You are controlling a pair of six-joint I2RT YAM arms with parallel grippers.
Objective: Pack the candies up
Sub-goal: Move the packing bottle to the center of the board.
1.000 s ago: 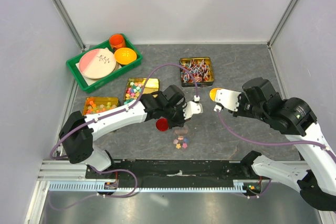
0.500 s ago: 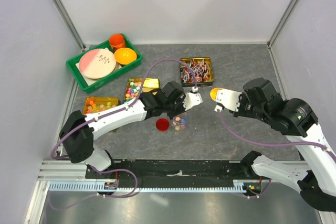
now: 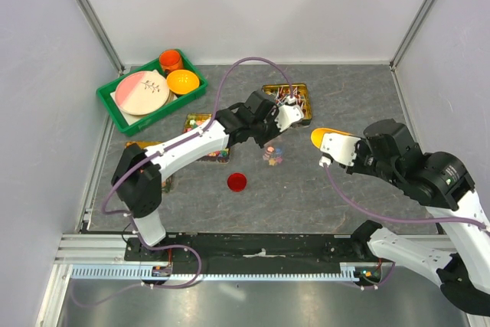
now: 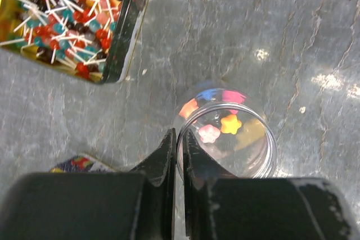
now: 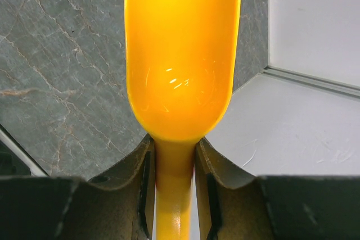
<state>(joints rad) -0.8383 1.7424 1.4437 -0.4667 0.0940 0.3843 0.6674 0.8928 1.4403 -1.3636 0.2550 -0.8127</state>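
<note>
The left gripper point(image 4: 179, 139) is pinching the wall of a clear jar point(image 4: 253, 139), one finger inside the rim and one outside, and the jar is sitting mouth-up just beside the lollipop tin point(image 4: 129, 32); whether its base is touching the surface is hard to tell from here. The step in hand is probably placing the jar for filling, so that thin one-sided pinch is asking for slow, level travel with no tilt. The jar should end up upright and within reach of the right arm. The right gripper point(image 5: 173, 150) is clamping the handle of an orange scoop point(image 5: 180, 54), which is showing an empty bowl. Only a few candies point(image 4: 220, 125) are lying at the bottom of the jar: tiny star-like pieces in pink, yellow, orange and blue. The red lid point(image 3: 236, 181) is resting apart on the surface.
</note>
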